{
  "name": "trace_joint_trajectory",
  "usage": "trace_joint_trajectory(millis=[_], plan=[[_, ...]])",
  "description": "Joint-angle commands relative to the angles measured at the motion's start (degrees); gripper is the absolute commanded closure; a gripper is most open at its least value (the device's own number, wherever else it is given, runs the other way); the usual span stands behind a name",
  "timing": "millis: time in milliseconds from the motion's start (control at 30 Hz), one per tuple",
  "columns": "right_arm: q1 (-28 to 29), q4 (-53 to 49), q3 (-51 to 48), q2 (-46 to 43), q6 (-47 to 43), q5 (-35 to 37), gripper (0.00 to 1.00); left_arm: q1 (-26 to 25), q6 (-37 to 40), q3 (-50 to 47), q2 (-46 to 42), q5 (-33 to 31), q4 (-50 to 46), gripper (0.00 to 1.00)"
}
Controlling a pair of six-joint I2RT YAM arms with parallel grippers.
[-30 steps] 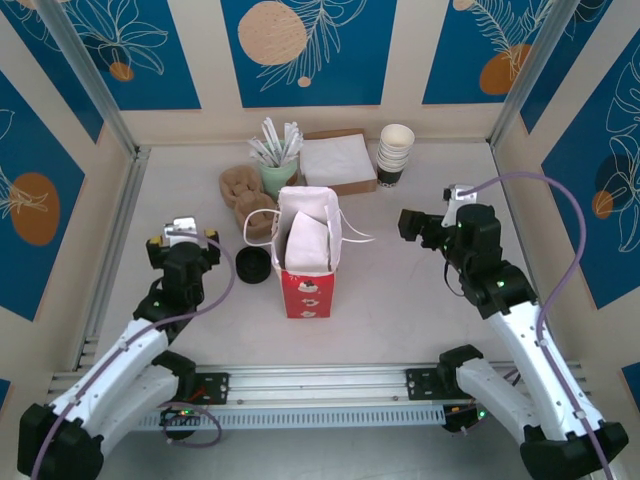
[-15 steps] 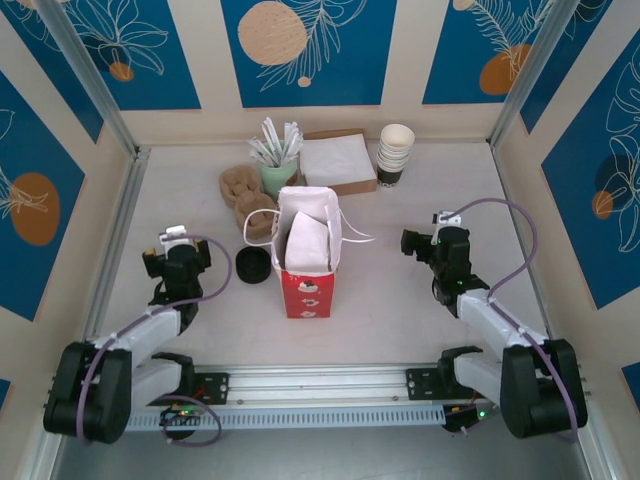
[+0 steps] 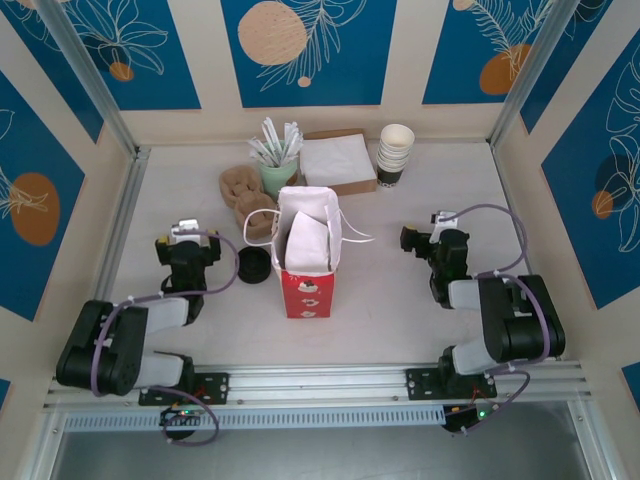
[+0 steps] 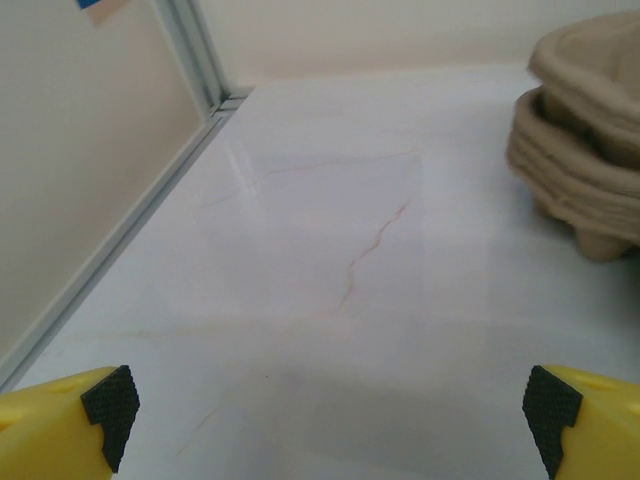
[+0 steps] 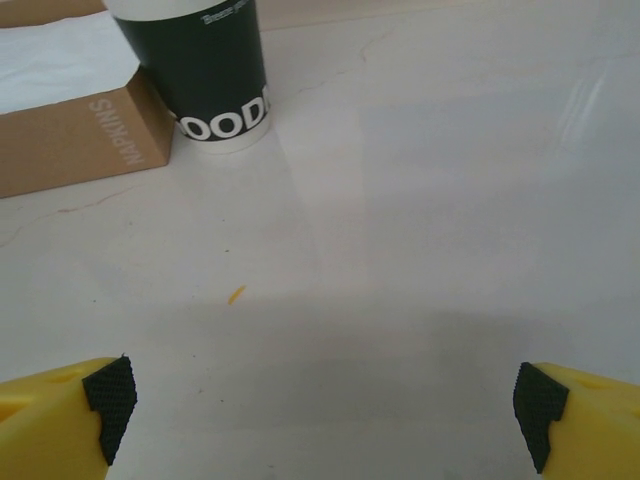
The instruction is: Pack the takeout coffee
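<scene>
coffee looks packed, both pincers wide and empty

the table [image 3: 400, 300] carries the red-and-white bag [image 3: 305, 287] upright at its middle, with both arms folded low near their bases, one on each side of it. white paper [image 3: 305, 245] stands in the bag's open mouth. i cannot pick out the coffee cup itself. my judgement is that it sits down inside the bag, hidden under that paper, so the packing step is about finished. to end it well, leave the bag standing, keep clear of its loose handles, and confirm that the cup is upright before anything more is done. just left of the bag sits a low black stack of lids [image 3: 253, 265], which is not the coffee.

the left pincer [image 4: 330, 410] is spread wide, its black pads [image 4: 108, 400] at the far edges of its wrist view, with bare table between them and nothing touched. the right pincer [image 5: 325, 405] is spread just as wide, also holding nothing.
</scene>
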Motion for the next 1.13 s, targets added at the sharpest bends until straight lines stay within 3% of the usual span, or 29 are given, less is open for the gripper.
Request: trace_joint_trajectory(millis=[0,67,133,300,1100], plan=[[1.1,10.3,-1.0,2.4,-3.6,-1.8,0.01,1.0,3.4,-1.8,6.9,11.1,13.6,0.00],[1.6,5.9,1.2,2.5,-4.8,-3.5,0.01,0.8,4.8,0.2,10.4,12.6,13.2,0.00],[0.5,3.0,2.7,2.4,-4.3,-5.6,0.01,0.8,4.1,3.2,9.3,12.1,5.9,0.00],[-2.4,-1.1,4.9,2.6,-2.3,-10.4,0.01,1.1,2.4,5.3,10.0,9.0,3.0,0.00],[-2.4,-1.0,4.9,2.6,-2.4,-10.5,0.01,3.2,1.4,6.1,9.9,12.8,0.9,0.00]])
